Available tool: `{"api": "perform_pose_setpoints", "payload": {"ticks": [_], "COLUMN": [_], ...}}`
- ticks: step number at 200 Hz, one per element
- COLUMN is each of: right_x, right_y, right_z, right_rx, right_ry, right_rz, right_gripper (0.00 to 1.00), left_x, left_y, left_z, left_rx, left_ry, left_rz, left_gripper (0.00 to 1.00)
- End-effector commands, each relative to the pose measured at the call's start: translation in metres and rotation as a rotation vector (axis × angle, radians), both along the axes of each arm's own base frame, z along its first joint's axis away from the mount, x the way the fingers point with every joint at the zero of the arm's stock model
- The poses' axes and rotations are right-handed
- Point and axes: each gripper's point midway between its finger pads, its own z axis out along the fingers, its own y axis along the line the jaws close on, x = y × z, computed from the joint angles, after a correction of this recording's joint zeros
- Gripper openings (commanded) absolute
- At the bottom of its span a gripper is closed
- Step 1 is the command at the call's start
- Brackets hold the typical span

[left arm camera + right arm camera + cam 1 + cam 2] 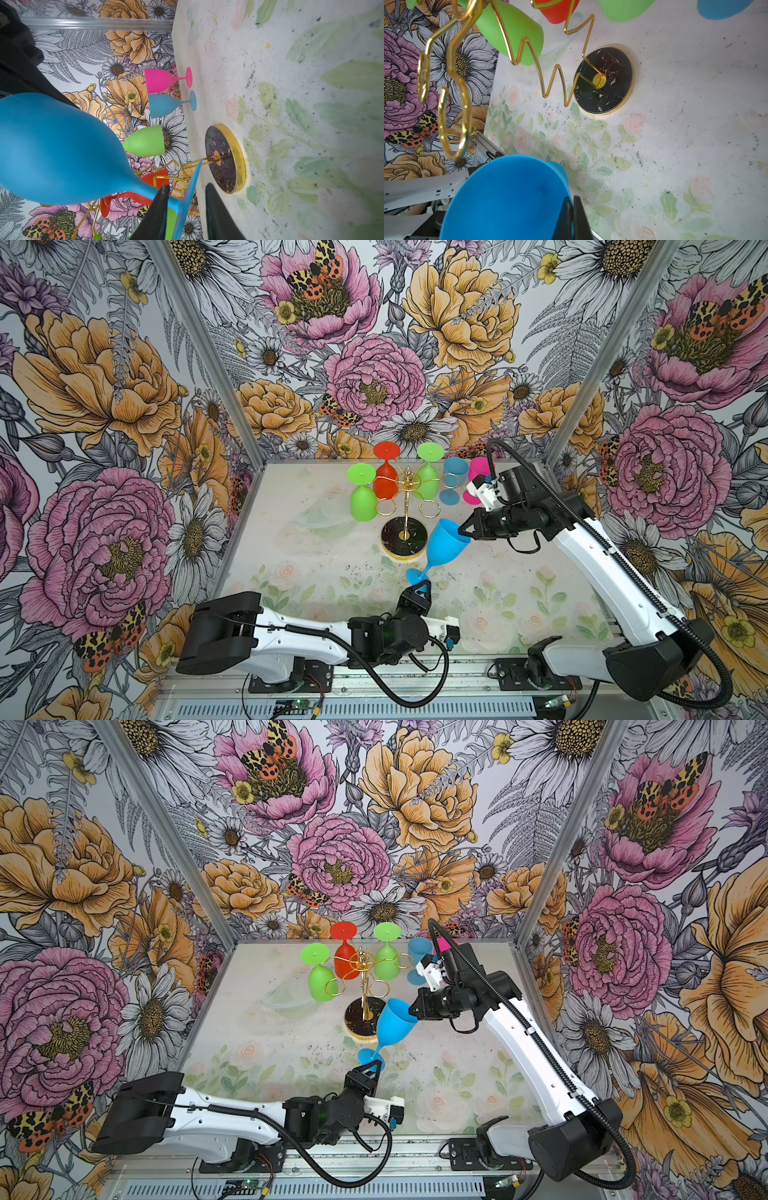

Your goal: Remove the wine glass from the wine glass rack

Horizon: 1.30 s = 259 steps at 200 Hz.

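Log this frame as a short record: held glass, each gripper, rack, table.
held glass: blue glass, tilted, off the rack
right gripper: jaws shut on its rim
left gripper: jaws open around its foot
hanging on rack: two green glasses, one red glass
standing on table: paler blue glass, pink glass

Left arm (291,637): low along the near edge, wrist bent towards the middle.
Left gripper (424,585): pointing towards the back, jaws parted.
Right arm (602,568): reaching in from the right, wrist turned leftward.
Right gripper (462,529): jaws pinched on the rim of the blue wine glass (444,547).
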Motion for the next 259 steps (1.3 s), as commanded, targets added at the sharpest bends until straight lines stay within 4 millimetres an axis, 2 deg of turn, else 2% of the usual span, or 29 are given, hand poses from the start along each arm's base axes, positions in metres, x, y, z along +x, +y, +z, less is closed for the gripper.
{"api": "perform_pose_setpoints", "payload": {"ticks": [1,35,56,83,98,138,170,208,235,259], "right_x": [0.010,0.022,0.029,0.041,0.049,0.073,0.094,0.118,0.134,0.147], "right_y": [-0.012,-0.030,-0.042,-0.056,-0.061,-0.075,-0.077,-0.082,-0.086,-0.087], "right_z": [0.005,0.012,0.014,0.008,0.004,-0.002,-0.005,-0.015,-0.019,-0.023], "right_rx": [-0.074,-0.168,-0.236,-0.316,-0.345,-0.438,-0.473,-0.516,-0.514,-0.510], "right_ry": [-0.079,-0.164,-0.224,-0.283,-0.311,-0.379,-0.412,-0.412,-0.412,-0.410], "right_rz": [-0.040,-0.102,-0.129,-0.171,-0.190,-0.256,-0.279,-0.293,-0.305,-0.312], "right_gripper": [0.00,0.00,0.00,0.00,0.00,0.00,0.00,0.00,0.00,0.00], "left_x": [0.000,-0.005,-0.006,-0.003,-0.001,0.003,0.005,0.020,0.023,0.035], "left_y": [0.001,-0.002,-0.002,0.003,0.008,0.028,0.044,0.075,0.094,0.123], "left_z": [0.003,0.013,0.023,0.042,0.049,0.064,0.075,0.088,0.097,0.104], "left_rx": [-0.068,-0.183,-0.279,-0.427,-0.488,-0.631,-0.724,-0.892,-0.992,-1.088], "left_ry": [0.021,0.076,0.127,0.174,0.196,0.328,0.392,0.572,0.620,0.610], "left_rz": [0.020,0.031,0.051,0.107,0.144,0.245,0.280,0.404,0.425,0.491], "left_gripper": [0.39,0.52,0.64,0.80,0.85,0.90,0.91,0.94,0.94,0.94]}}
